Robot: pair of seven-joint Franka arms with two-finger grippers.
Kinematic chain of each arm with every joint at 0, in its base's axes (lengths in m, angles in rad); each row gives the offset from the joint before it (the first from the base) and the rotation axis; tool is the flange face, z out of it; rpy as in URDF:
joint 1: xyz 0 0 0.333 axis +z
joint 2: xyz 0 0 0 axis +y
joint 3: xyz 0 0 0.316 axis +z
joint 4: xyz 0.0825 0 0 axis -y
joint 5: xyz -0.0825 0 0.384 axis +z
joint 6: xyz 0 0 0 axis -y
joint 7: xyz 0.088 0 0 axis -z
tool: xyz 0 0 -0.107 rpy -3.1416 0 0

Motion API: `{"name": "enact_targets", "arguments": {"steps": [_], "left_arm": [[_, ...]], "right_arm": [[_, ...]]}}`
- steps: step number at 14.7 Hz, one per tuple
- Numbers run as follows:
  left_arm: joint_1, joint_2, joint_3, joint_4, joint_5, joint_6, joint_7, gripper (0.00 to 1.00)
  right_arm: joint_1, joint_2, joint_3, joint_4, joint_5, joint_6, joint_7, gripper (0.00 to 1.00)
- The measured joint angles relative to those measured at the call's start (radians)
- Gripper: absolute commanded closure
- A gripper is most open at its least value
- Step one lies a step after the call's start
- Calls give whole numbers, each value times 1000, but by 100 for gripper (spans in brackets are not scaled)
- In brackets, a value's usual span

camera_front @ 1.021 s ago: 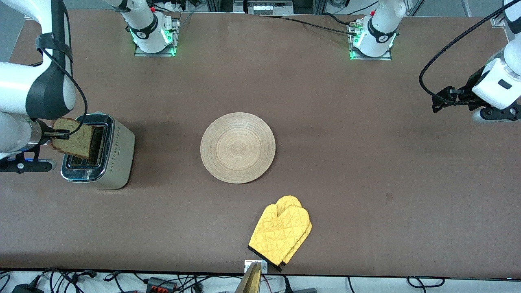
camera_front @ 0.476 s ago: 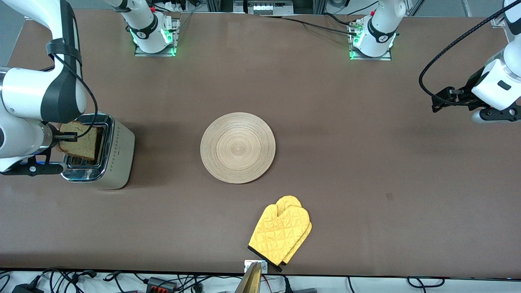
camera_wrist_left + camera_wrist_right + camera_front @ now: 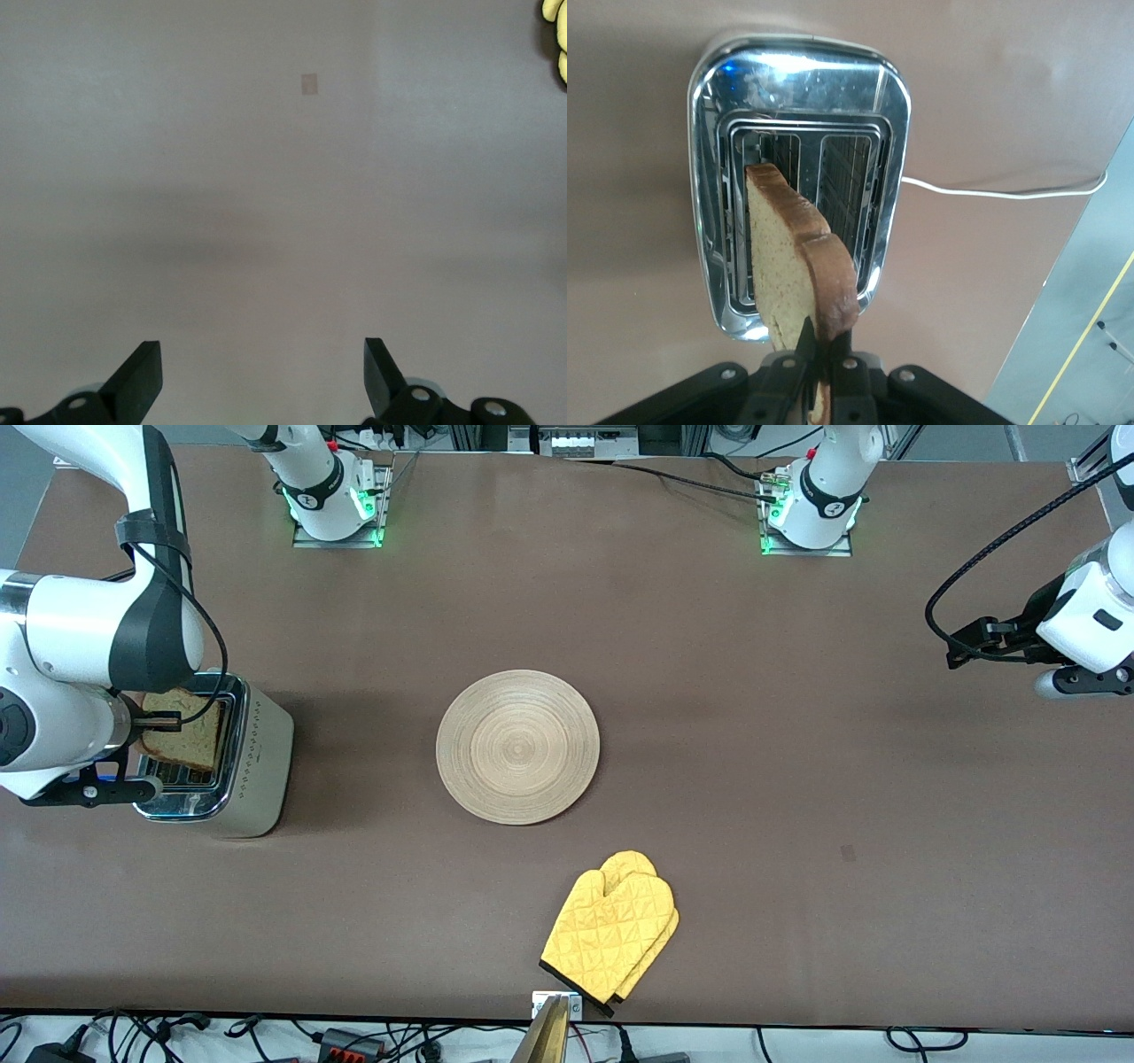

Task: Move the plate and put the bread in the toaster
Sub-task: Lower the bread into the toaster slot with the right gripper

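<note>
My right gripper is shut on the bread, a pale slice with a brown crust, and holds it on edge over the toaster. In the right wrist view the bread hangs above a slot of the chrome-topped toaster, between my right gripper's fingers. The light-wood plate lies flat mid-table, bare. My left gripper is open and empty, raised over bare table at the left arm's end; in the front view it shows at the right.
A yellow oven mitt lies near the table's front edge, nearer the front camera than the plate. The toaster's white cord trails off across the table. A small patch mark is on the table toward the left arm's end.
My right gripper has carried the bread farther over the toaster and lower toward the slots, turning it more upright. The left arm has shifted slightly. The plate has not moved.
</note>
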Motion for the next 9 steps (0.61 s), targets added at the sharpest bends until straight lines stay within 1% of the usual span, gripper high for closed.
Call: {"name": "enact_targets", "arguments": {"steps": [3, 9], "left_arm": [[-2, 0, -4, 24, -14, 0, 0, 0], [-8, 15, -9, 26, -14, 0, 0, 0]], "right_arm": [[4, 0, 0, -1, 0, -29, 0, 100], [-2, 5, -1, -1, 0, -7, 0, 100]]}}
